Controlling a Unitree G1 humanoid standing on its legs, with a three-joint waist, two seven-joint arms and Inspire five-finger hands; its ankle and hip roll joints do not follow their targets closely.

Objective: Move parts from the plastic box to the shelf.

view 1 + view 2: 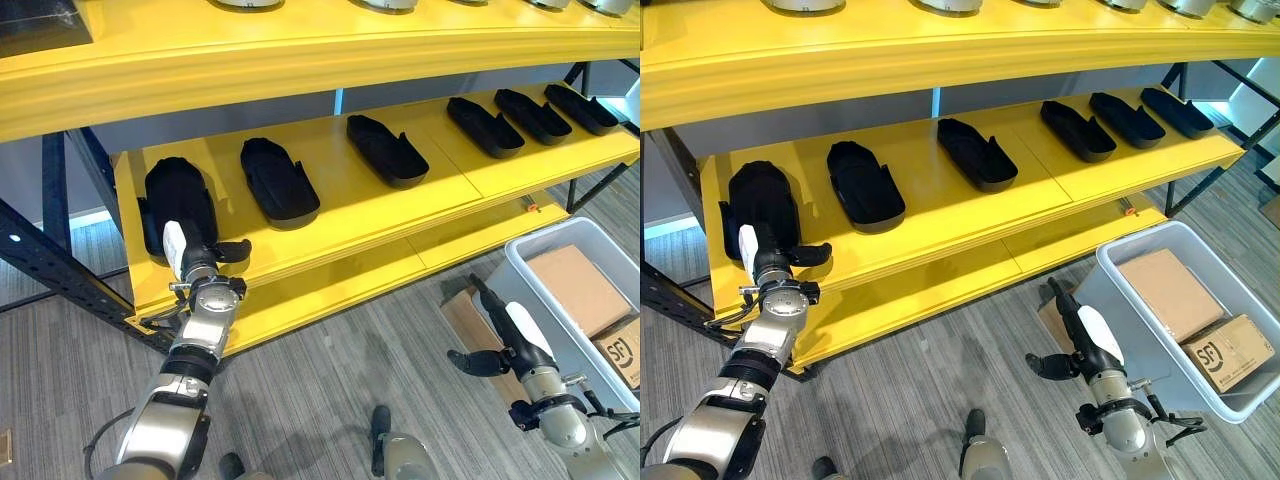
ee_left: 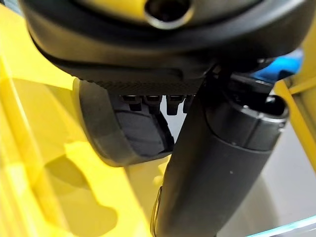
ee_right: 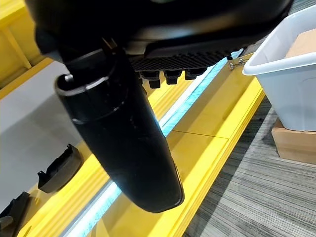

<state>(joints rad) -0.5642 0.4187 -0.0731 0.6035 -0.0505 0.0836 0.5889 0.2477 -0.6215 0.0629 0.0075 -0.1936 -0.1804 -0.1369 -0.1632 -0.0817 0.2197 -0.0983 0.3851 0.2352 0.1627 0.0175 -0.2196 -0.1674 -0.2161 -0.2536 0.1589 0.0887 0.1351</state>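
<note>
Bare shelf [image 1: 335, 215] gaps between black parts [image 1: 278, 180]

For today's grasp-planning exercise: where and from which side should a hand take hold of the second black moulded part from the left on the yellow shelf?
Grip the second black moulded part across its long raised side walls near the middle. It lies open side up, a shallow elongated tray with free shelf on both sides. Come from the front, slightly above, since the upper yellow shelf overhangs it. The left hand is nearest.

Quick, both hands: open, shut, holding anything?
Left hand: open, holding nothing, fingers at the black part.
Right hand: open, holding nothing.
</note>
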